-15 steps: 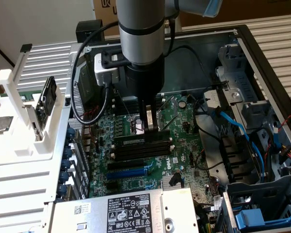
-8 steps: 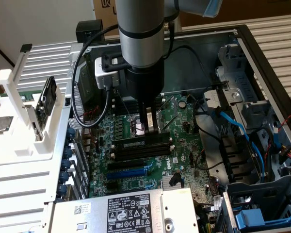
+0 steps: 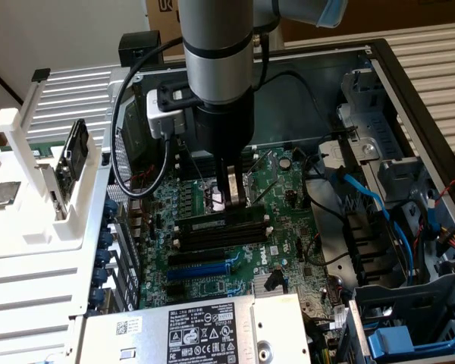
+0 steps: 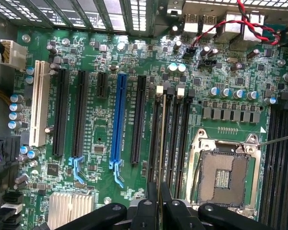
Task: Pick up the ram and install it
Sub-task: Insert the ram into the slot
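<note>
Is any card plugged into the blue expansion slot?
No, the blue expansion slot stands empty along its whole visible length.

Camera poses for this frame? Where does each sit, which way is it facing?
Exterior view: off the arm, above the open case, looking down onto the motherboard; arm and gripper show.
Wrist view: on the wrist, facing straight onto the board; fingers show, closed on the ram.
Shared: gripper, ram, blue slot.

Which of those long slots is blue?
The blue slot, flanked by black slots; one white slot stands apart, the rest are black.
</note>
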Controlling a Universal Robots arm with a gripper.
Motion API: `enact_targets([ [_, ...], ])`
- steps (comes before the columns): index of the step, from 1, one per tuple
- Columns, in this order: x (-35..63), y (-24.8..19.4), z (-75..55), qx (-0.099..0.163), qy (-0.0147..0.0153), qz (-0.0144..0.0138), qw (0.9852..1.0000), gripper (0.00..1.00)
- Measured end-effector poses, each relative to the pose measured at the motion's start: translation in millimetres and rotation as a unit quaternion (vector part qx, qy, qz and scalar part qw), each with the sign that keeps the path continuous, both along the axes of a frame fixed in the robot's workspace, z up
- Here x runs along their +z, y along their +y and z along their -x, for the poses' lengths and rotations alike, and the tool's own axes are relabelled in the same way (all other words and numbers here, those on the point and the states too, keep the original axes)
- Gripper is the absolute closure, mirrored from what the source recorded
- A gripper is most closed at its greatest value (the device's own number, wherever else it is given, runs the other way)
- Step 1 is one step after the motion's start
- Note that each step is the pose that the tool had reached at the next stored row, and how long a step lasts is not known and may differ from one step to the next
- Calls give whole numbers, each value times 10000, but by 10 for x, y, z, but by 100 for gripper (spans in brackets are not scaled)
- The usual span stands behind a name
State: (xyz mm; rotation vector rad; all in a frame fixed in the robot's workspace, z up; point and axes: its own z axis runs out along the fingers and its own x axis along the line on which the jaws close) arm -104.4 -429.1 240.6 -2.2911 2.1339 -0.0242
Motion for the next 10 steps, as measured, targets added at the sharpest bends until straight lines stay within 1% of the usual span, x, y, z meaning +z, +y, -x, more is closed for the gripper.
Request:
enact_targets([
  [4, -1, 0, 1, -10, 0, 3, 10000, 87],
  [7, -5, -2, 1, -105, 0, 2, 9999, 87],
  [10, -7, -2, 1, -110, 0, 2, 9999, 87],
])
